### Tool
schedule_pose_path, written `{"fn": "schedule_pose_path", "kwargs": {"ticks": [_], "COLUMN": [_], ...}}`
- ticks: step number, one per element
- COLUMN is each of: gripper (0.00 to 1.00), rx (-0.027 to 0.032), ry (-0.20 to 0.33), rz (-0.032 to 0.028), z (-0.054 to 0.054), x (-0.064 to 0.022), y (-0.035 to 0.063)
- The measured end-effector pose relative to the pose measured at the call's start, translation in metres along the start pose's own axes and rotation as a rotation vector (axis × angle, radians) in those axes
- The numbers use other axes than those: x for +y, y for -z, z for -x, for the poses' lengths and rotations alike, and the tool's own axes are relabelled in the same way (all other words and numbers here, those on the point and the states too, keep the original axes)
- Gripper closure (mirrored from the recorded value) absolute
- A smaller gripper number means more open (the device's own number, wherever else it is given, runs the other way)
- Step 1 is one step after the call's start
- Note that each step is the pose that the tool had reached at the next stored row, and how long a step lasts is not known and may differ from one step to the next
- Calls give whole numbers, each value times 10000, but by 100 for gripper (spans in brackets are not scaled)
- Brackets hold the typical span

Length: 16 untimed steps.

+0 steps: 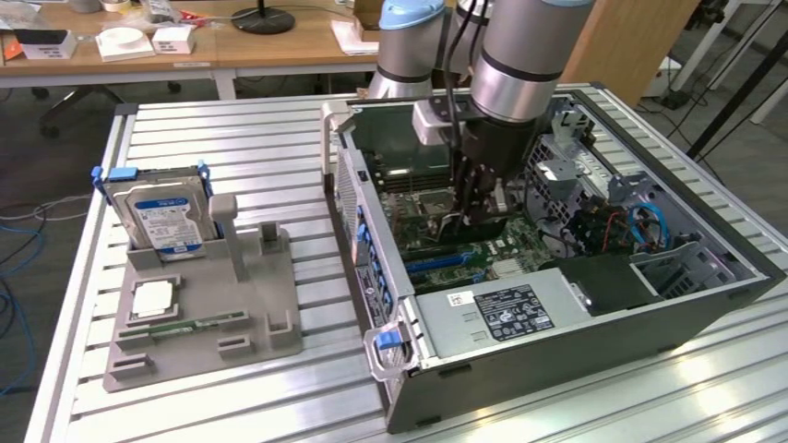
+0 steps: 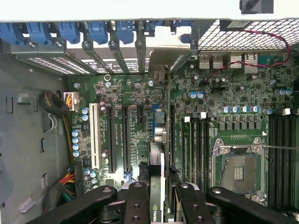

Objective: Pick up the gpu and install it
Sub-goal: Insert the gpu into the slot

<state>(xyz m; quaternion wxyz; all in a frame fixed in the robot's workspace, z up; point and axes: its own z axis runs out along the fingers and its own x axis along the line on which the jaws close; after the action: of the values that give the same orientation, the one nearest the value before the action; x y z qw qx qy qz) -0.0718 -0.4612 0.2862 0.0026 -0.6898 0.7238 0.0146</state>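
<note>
**A:** You had the gripper point(image 2: 156, 205) clenched on the gpu point(image 2: 158, 154), holding it edge-on by its top, down inside the open computer case point(image 1: 726, 277) and just above the motherboard point(image 2: 121, 93). How would you have judged that step done well?

**B:** I'd have told you to keep the card square to the slot point(image 2: 169, 135) below it and to line the silver end bracket point(image 2: 166, 58) up with the open gap in the row of blue slot latches point(image 2: 98, 30) at the rear wall. You had little room: the memory slots point(image 2: 198, 140) sat just beside the card on one side and the long expansion slots point(image 2: 117, 140) on the other. A tilt there would likely have jammed one end first, so I'd have had you press straight and evenly.

**A:** And what couldn't you make out?

**B:** Plenty. In the wrist view the card was seen from above, so its contact edge was hidden and I couldn't say whether it was touching the slot or just clear of it. In the exterior view the arm point(image 1: 523, 65) covered most of the card. Off to the exterior view's left, the grey holder point(image 1: 209, 314) carried the hard drive point(image 1: 161, 217), well apart from the work.
</note>
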Motion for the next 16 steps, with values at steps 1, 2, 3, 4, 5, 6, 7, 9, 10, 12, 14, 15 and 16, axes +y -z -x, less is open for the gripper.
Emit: {"fn": "schedule_pose_path", "kwargs": {"ticks": [1,2,3,4,5,6,7,9,10,12,14,15,16], "gripper": [74,74,74,74,74,74,74,74,74,74,74,74,74], "rx": [0,1,1,1,0,0,0,-1,1,1,0,-1,-1], "ry": [-1,-1,-1,-1,0,-1,-2,-1,0,-1,0,0,-2], "rz": [0,0,0,1,0,0,0,0,1,0,-1,-2,-2], "z": [-1,-2,-3,-3,-4,-4,-5,-6,-9,-13,-19,-20,-22], "x": [2,3,5,7,8,11,13,18,19,26,30,34,38], "y": [-8,-18,-30,-43,-56,-69,-82,-105,-112,-126,-132,-136,-139]}}
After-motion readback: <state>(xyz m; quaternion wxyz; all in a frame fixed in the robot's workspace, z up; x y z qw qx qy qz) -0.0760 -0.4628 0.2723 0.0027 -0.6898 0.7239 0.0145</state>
